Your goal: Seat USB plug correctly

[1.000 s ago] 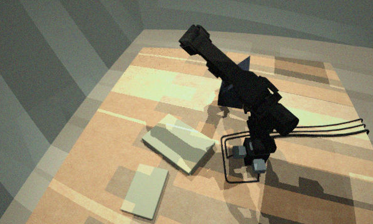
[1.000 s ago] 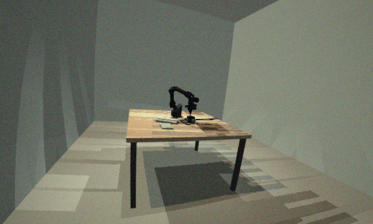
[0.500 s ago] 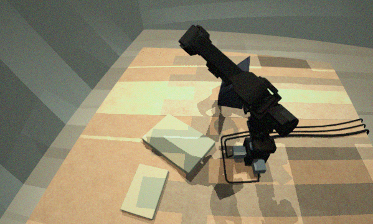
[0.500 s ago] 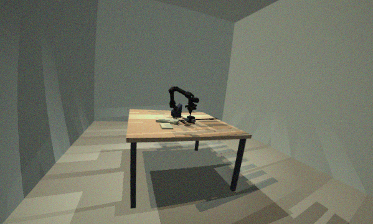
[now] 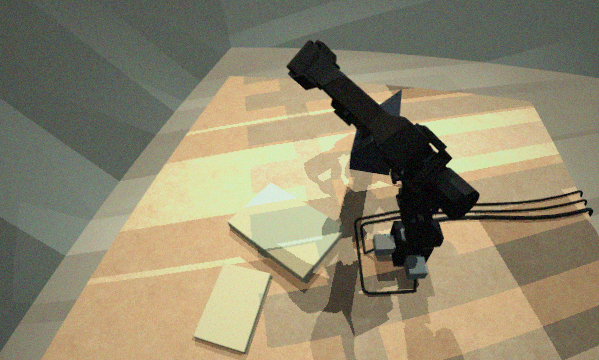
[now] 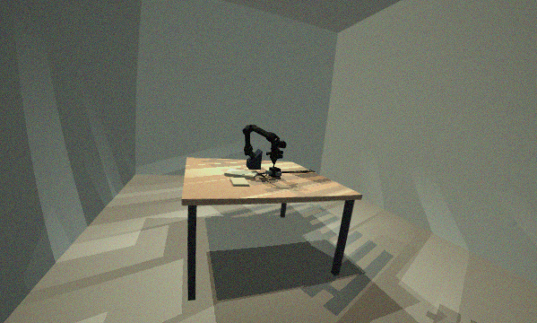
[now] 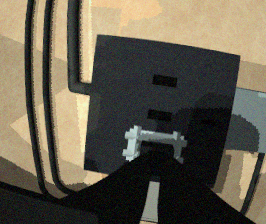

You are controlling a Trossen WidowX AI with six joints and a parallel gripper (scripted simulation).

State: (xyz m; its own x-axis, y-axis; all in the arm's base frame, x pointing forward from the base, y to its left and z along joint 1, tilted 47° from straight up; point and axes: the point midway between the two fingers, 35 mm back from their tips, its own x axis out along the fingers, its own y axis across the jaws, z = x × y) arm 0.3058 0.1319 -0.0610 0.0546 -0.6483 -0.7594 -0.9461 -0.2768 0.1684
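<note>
Wrist view: the claw (image 7: 154,152) is clamped narrow on the pale USB plug (image 7: 154,141), right over the dark power cube (image 7: 164,106). Just beyond the plug sit two slots on the cube's top. Farther off, black cables (image 7: 51,43) trail across the table (image 7: 184,3).

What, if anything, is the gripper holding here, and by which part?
The gripper is shut on the small pale grey USB plug above the dark square power cube. Its dark fingers clamp the plug's near side; the exact contact faces are hidden.
</note>
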